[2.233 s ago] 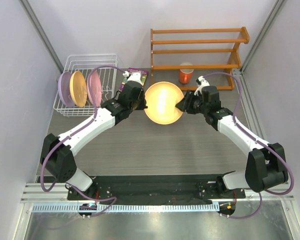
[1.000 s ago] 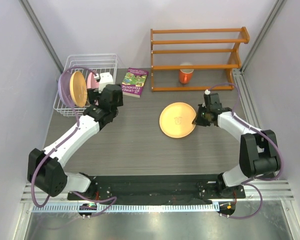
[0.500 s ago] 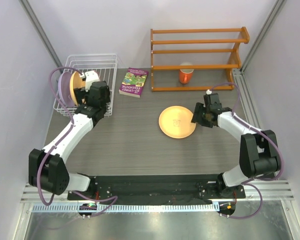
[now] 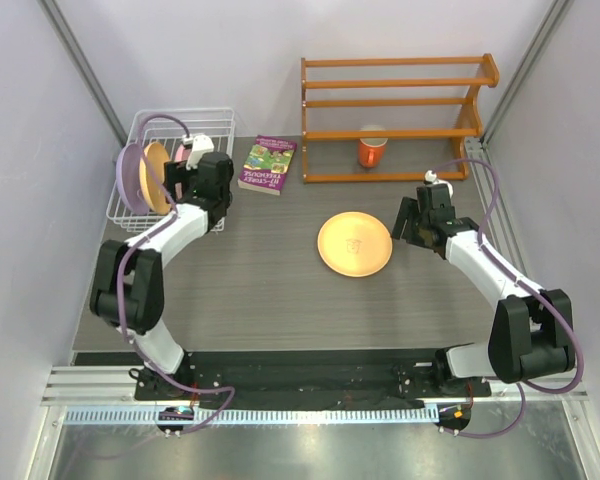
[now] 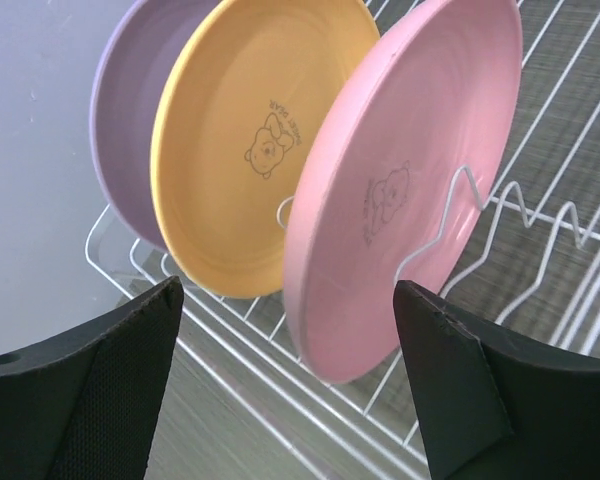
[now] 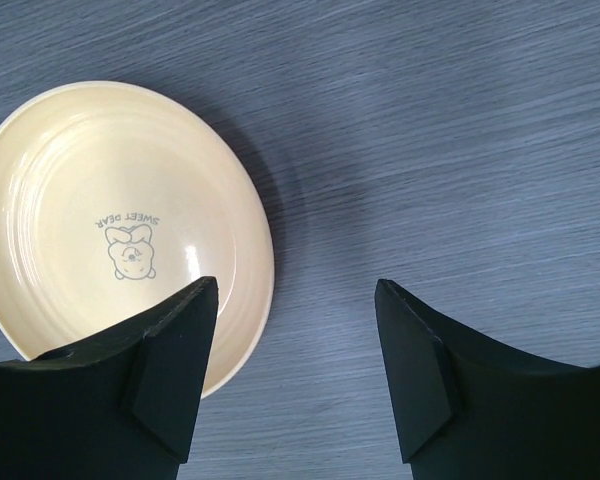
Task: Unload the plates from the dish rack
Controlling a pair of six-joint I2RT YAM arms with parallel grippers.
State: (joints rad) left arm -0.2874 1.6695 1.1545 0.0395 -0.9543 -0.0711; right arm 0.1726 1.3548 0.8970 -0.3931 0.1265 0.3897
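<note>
The white wire dish rack (image 4: pixel 195 118) stands at the back left. Three plates stand upright in it: lavender (image 5: pixel 130 110), yellow-orange (image 5: pixel 250 140) and pink (image 5: pixel 400 190). My left gripper (image 4: pixel 195 170) is open at the rack's near right side. In the left wrist view the pink plate's lower edge sits between its fingers (image 5: pixel 288 300), apart from both. Another yellow-orange plate (image 4: pixel 354 245) lies flat on the table. My right gripper (image 4: pixel 412 222) hovers open just right of it and holds nothing. In the right wrist view, the left finger of this gripper (image 6: pixel 295 285) overlaps that plate's (image 6: pixel 110 220) rim.
An orange wooden shelf (image 4: pixel 395 110) stands at the back right with an orange mug (image 4: pixel 372 151) under it. A book (image 4: pixel 269 164) lies between rack and shelf. Lavender walls close in both sides.
My right gripper opened, released the yellow-orange plate flat on the table and drew back to the right. My left arm swung further left to the rack, onto the pink plate.
</note>
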